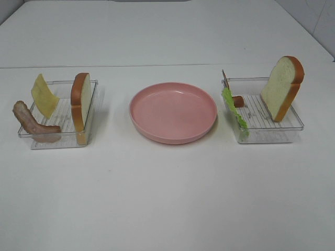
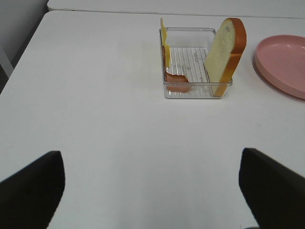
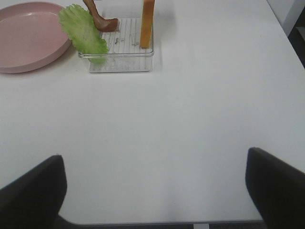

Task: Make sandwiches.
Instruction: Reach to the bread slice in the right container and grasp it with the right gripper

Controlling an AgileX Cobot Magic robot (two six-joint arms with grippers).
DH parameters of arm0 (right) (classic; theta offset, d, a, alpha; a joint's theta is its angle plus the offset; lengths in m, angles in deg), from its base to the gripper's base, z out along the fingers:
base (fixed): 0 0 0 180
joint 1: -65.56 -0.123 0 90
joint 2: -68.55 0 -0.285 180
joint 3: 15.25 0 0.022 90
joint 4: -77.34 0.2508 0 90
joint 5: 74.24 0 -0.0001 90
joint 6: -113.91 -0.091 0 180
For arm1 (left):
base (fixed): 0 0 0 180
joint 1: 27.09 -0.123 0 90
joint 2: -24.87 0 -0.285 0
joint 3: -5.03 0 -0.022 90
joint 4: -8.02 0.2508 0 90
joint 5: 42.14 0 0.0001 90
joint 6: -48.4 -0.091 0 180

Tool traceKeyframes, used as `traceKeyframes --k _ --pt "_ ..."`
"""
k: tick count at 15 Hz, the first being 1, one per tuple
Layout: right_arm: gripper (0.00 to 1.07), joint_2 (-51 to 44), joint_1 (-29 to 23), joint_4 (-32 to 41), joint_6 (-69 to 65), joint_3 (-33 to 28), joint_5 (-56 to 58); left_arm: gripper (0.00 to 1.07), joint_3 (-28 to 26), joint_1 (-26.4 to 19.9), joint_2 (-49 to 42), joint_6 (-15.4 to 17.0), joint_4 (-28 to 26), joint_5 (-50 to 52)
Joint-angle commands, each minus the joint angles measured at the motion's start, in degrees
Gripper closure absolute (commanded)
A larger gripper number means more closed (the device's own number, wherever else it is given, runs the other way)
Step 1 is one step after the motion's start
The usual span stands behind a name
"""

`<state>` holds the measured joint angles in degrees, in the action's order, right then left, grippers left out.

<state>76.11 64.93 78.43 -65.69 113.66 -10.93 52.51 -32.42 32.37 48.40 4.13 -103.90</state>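
Hovering empty, left gripper [image 2: 151, 191] and right gripper [image 3: 155, 195] are seen spread wide; a bread slice [image 2: 221, 55] should be pinched across its faces.

We're in what looks like a robot test lab, not a kitchen. There's a bare white tabletop [image 1: 167, 198] with only a staged set on it. A left tray [image 1: 36, 144] and a right tray [image 1: 272, 137], both clear plastic, flank a pink plate [image 1: 172, 112]. The food is all toy: left bread slice [image 1: 81, 102] and right bread slice [image 1: 282, 88] propped on edge, lettuce leaf [image 1: 234, 112], cheese slice [image 1: 44, 95], bacon strip [image 1: 31, 123].
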Motion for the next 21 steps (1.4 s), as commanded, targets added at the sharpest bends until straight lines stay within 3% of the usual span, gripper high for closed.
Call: traceKeyframes --k 1,6,8,13,16,20,21 --pt "0.08 -0.69 0.23 0.74 -0.40 0.80 -1.15 0.16 0.06 -0.11 -0.92 0.00 -0.46 0.23" --pt "0.08 13.18 0.17 1.60 -0.40 7.56 -15.64 0.16 0.06 -0.11 -0.92 0.00 -0.46 0.23" --pt "0.08 24.41 0.17 1.49 -0.40 10.20 -21.26 0.16 0.06 -0.11 -0.92 0.00 -0.46 0.23" --pt "0.08 48.41 0.17 3.38 2.06 21.54 -24.01 0.16 0.06 -0.11 -0.92 0.00 -0.46 0.23" --pt "0.08 58.04 0.17 3.95 2.69 24.87 -26.30 0.16 0.06 -0.11 -0.92 0.00 -0.46 0.23" --pt "0.08 71.56 0.17 4.70 4.13 32.54 -25.27 0.16 0.06 -0.11 -0.92 0.00 -0.46 0.23" --pt "0.08 75.86 0.17 4.93 4.13 36.78 -22.29 0.16 0.06 -0.11 -0.92 0.00 -0.46 0.23"
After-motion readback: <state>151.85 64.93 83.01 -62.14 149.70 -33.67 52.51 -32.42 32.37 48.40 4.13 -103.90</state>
